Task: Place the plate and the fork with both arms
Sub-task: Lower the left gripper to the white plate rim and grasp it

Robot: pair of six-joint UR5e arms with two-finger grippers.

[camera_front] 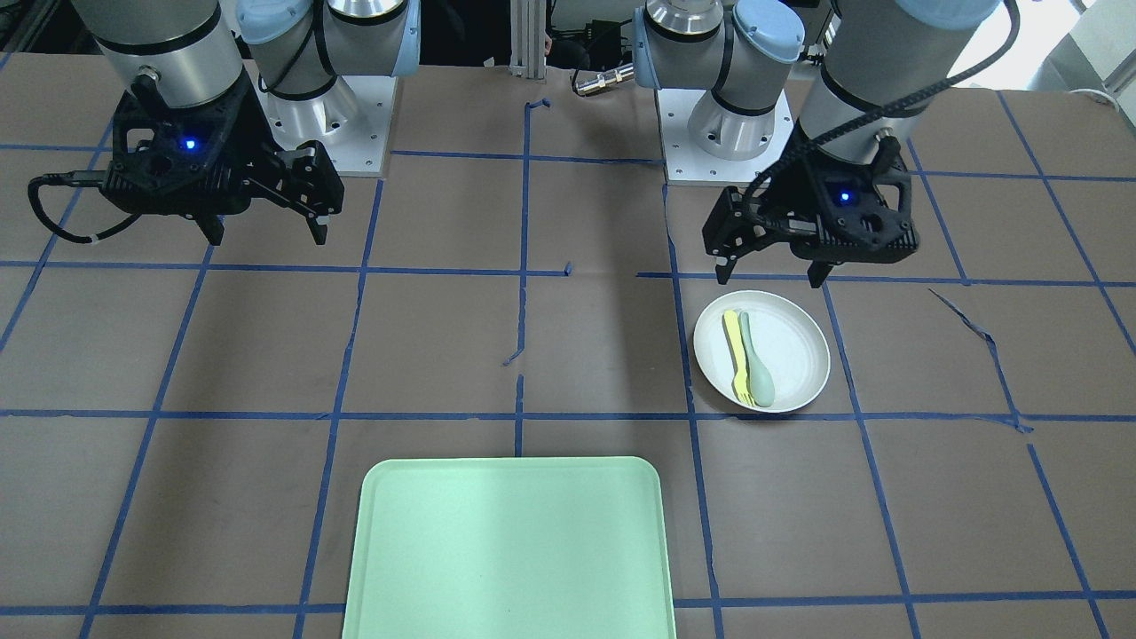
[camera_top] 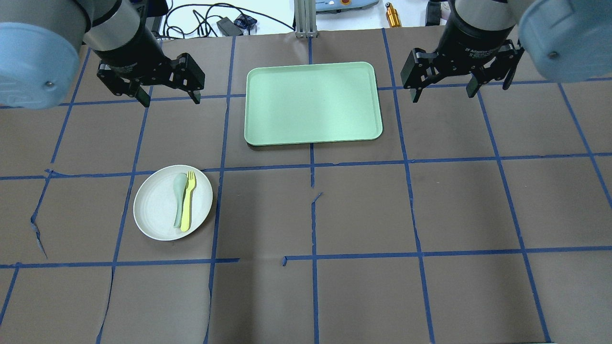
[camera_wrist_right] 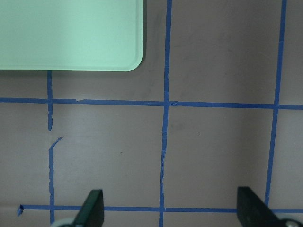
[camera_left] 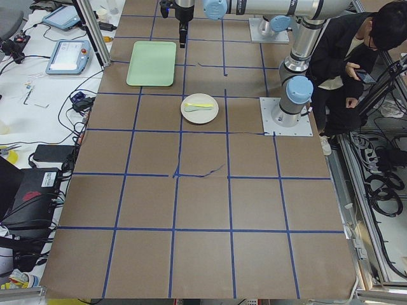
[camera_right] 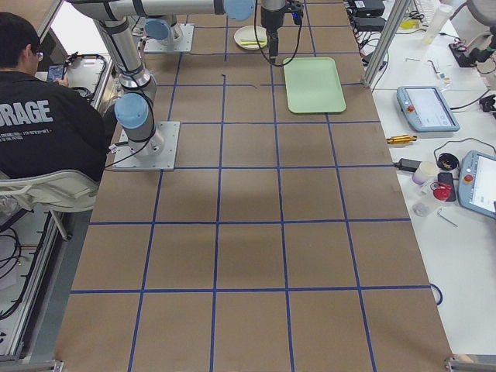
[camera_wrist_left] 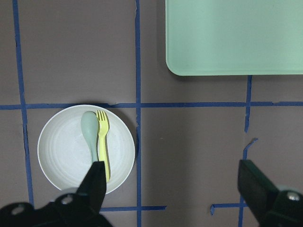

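My left pincer (camera_top: pixel 169 100) hangs above the counter (camera_top: pixel 363 215) with its jaws spread wide and nothing between them. My right pincer (camera_top: pixel 442 95) is the same: wide open, empty, and off the surface.

The plate (camera_top: pixel 150 210) sits flat on the counter on my left side, about midway between my edge and the far edge, and well apart from the tray (camera_top: pixel 313 102). In my left wrist view the plate (camera_wrist_left: pixel 57 146) lies below the pincer, its near rim partly hidden behind one finger (camera_wrist_left: pixel 94 182).

The fork (camera_top: pixel 187 203) lies on the plate, on the half towards the counter's middle, with its tines pointing at the far edge. A pale spoon (camera_top: pixel 178 200) lies alongside it, touching or nearly so, with its bowl at the same end as the tines.

The mint-green tray rests by the far edge, about centred between my two arms. My right wrist view catches only one rounded corner of it (camera_wrist_right: pixel 71 33).
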